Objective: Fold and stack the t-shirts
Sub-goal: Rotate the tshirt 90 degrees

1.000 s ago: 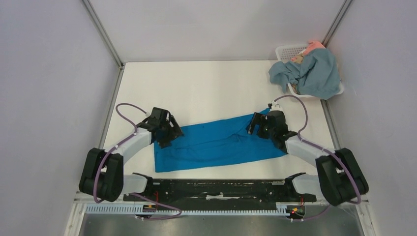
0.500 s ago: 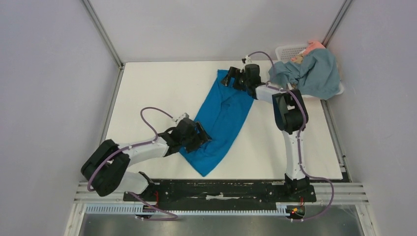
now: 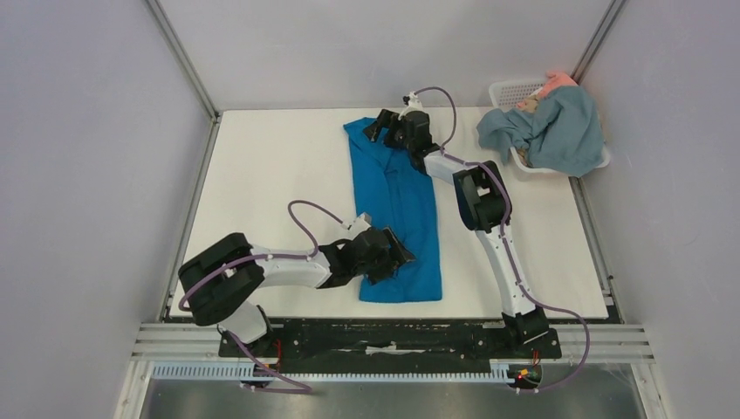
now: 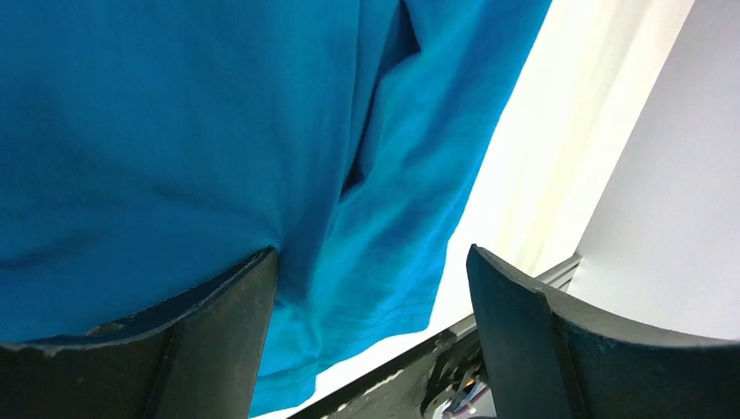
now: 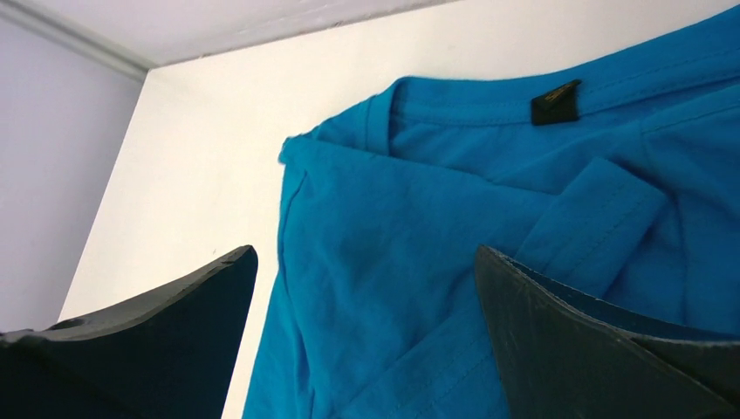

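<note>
Jaws of both grippers stand apart. On the left gripper [image 4: 371, 253] the two dark fingers [image 4: 218, 340] are wide from each other, and bright blue cloth fills the view under and between them. Whether either finger presses on the cloth I cannot tell from so close. The right gripper [image 5: 365, 250] is spread in the same way, one finger at each side of its picture, with nothing pinched between them.

The cobalt-blue t-shirt [image 3: 397, 196] lies flat on the white table [image 3: 279, 166] as a long narrow band, running from near the back edge to near the front edge. Its collar is at the far end, below the right gripper, and a small dark label [image 5: 556, 102] shows inside the neck. One short sleeve [image 5: 602, 209] is turned in onto the body of the shirt. The left gripper is low over the near end of the band, at its left side. The right arm is stretched far out over the table.

The grey-blue t-shirt [image 3: 558, 127] hangs crumpled over the white lattice basket [image 3: 510, 90] in the far right corner, well apart from the blue one. A bit of salmon-pink cloth [image 3: 558, 81] shows behind it.
</note>
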You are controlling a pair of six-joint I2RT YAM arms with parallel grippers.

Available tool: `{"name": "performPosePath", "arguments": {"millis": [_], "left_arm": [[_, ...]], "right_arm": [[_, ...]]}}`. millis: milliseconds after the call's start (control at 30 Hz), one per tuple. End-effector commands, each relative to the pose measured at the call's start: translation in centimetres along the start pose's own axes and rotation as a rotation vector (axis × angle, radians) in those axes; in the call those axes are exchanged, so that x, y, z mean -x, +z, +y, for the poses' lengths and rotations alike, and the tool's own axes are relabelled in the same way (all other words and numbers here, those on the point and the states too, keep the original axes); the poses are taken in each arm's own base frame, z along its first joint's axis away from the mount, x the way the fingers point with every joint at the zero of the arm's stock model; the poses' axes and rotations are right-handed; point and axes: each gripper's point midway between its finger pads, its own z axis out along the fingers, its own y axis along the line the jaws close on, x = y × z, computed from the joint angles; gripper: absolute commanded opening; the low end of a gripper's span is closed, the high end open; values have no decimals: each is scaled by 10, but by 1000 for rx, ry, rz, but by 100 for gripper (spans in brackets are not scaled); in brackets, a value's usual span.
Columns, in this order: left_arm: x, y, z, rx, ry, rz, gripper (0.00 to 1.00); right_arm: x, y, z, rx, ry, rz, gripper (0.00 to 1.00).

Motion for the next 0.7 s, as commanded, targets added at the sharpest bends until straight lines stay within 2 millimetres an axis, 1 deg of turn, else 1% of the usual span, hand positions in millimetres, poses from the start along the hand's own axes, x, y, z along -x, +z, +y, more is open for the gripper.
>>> {"name": "performPosePath", "arguments": {"millis": [0,67,167,267,300,333,367,400,433,467,500,533,567,600,667], "left_arm": [[-23,-10,41,141,46,17,87],[-31,-13,38,130,62,35,87],[-39,-21,41,139,94,49,87],[-35,-33,33,127,143,19,87],[-32,-39,25,111,165,1,87],[-28,-44,22,111,195,-9,87],[-24,-51,12,99,226,-22,87],[-20,-57,9,98,275,-27,87],[-15,-65,6,105,305,-38,87],[-10,-71,4,108,329,-52,87],[-8,-76,4,109,353,-56,87],[-5,-81,6,116,371,-62,87],[-4,-86,10,128,382,-59,87],[-5,-89,15,132,396,-45,87],[-9,-97,31,172,419,-7,87]], "right_arm": [[42,1,-21,-125,-32,-119,98],[61,-2,-12,-119,-51,-148,98],[88,-11,10,-86,-88,-174,98],[117,-28,41,-44,-160,-182,98],[128,-37,51,-35,-194,-185,98],[132,-45,58,-29,-224,-177,98],[140,-57,67,-28,-255,-170,98],[140,-68,69,-37,-282,-151,98],[137,-83,70,-54,-311,-120,98],[140,-99,71,-79,-343,-109,98],[132,-114,66,-110,-362,-82,98],[133,-134,63,-155,-374,-71,98],[120,-150,53,-202,-379,-28,98],[113,-172,47,-247,-383,10,98],[75,-214,27,-334,-354,106,98]]}}
